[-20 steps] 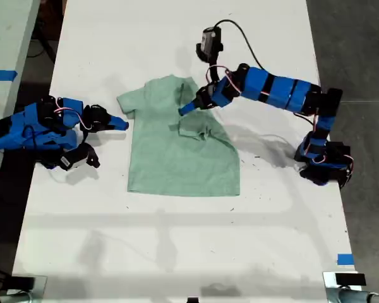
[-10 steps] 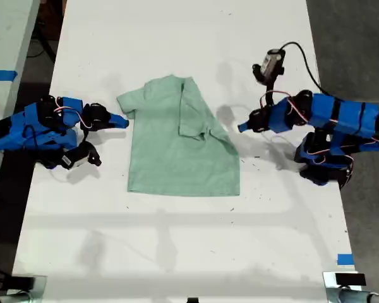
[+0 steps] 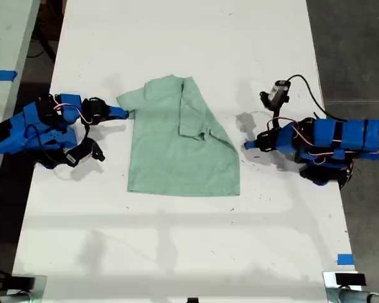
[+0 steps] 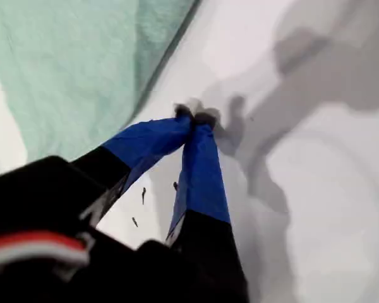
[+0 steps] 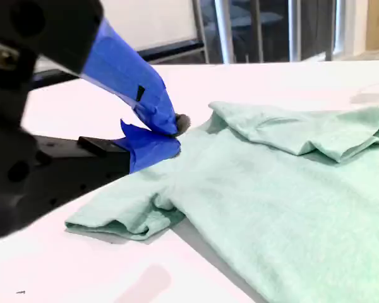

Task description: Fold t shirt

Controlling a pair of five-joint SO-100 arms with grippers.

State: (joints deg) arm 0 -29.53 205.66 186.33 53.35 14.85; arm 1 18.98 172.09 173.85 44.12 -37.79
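One pale mint-green fabric t shirt (image 3: 180,139) at centre of exterior view, one sleeve folded over. Two blue arms: my first gripper (image 4: 194,117) closed, empty, on white table (image 3: 177,240); my second gripper (image 5: 172,134) closed at other sleeve, grip unclear.

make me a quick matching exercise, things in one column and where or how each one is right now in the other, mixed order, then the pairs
Things
1. t shirt
2. my first gripper
3. my second gripper
4. blue tape

Place or state
A. shut, at the sleeve that still lies flat
B. stuck on the table near the exterior view's lower right corner
C. shut, over bare table off the shirt's folded side
D. flat on the table, one sleeve folded in over the chest

Pairs: 1-D, 2-C, 3-A, 4-B
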